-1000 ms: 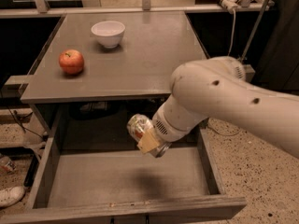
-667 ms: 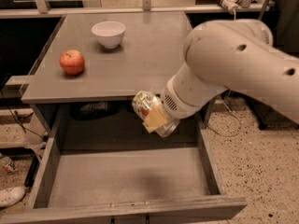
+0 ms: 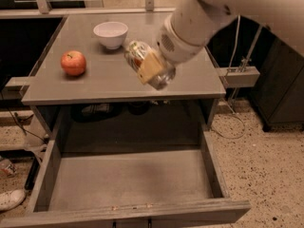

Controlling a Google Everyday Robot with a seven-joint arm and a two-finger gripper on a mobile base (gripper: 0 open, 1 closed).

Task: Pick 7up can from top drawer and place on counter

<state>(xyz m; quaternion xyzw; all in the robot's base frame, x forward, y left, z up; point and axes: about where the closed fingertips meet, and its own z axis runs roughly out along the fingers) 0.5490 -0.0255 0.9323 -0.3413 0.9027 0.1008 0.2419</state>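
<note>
My gripper [image 3: 148,66] is shut on the 7up can [image 3: 137,55], a silvery can with green and red marks, held tilted in the air above the middle of the grey counter [image 3: 109,82]. A tan finger pad [image 3: 151,67] covers part of the can. My white arm comes in from the upper right. The top drawer [image 3: 128,179] is pulled open below the counter, and its grey floor is bare.
A red apple [image 3: 73,62] lies on the counter's left side. A white bowl [image 3: 110,34] stands at the counter's back. A white shoe [image 3: 10,198] lies on the floor at the lower left. Cables and a dark cabinet [image 3: 280,80] are at the right.
My gripper has risen with the can from inside the open drawer to above the counter top. The drawer, apple and bowl have stayed put.
</note>
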